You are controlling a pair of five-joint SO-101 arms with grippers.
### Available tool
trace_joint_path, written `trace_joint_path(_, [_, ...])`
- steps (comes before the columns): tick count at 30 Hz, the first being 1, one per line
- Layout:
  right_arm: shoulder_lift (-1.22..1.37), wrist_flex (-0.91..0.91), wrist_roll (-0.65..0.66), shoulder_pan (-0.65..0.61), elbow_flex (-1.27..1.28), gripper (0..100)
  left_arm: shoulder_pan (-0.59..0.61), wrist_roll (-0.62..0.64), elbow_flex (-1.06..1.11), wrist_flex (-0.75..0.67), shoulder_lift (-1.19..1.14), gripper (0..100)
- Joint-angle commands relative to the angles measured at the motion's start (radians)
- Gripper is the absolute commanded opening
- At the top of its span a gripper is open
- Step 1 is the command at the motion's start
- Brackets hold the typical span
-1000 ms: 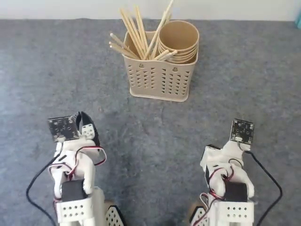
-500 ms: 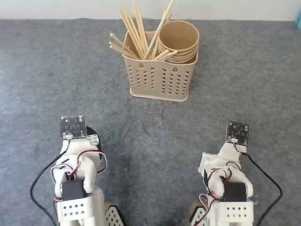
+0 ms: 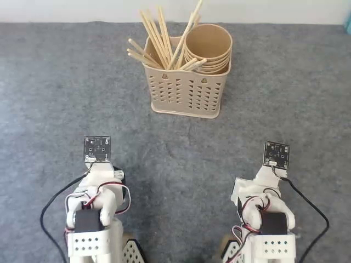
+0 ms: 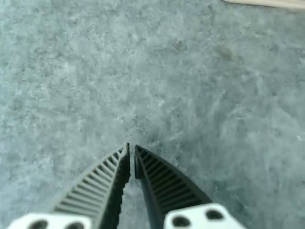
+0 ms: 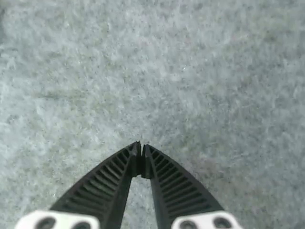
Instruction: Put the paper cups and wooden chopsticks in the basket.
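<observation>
A beige slotted basket (image 3: 187,90) stands at the back middle of the grey carpet. A stack of brown paper cups (image 3: 208,48) sits in its right half, and several wooden chopsticks (image 3: 159,35) lean out of its left half. Both arms are folded back near the front edge, far from the basket. My left gripper (image 4: 131,149) is shut with nothing in it, its tips close over bare carpet. My right gripper (image 5: 141,145) is likewise shut and holds nothing. From above, the left arm (image 3: 97,181) is at the front left and the right arm (image 3: 269,181) at the front right.
Grey carpet (image 3: 181,148) covers the whole table between the arms and the basket. A white wall edge (image 3: 82,11) runs along the back. A sliver of the basket's base (image 4: 267,3) shows in the left wrist view.
The left arm has drawn back toward its base and swung slightly right, its wrist camera board now farther right in the high view. The right arm pulled back a little, then stayed still.
</observation>
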State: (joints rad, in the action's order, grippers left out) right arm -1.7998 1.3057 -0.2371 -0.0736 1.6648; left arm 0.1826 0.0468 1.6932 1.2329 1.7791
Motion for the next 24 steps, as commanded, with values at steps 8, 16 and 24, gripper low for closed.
trace_joint_path(8, [-0.015, 0.005, -0.008, -0.001, 0.018, 0.8, 0.031, 0.000, -0.008, 0.005, -0.005, 1])
trace_joint_path(16, [-0.015, 0.005, -0.008, -0.001, 0.018, 0.8, 0.031, 0.000, -0.008, 0.005, -0.005, 1])
trace_joint_path(24, [-0.015, 0.005, -0.008, -0.001, 0.018, 0.8, 0.031, 0.000, -0.008, 0.005, -0.005, 1])
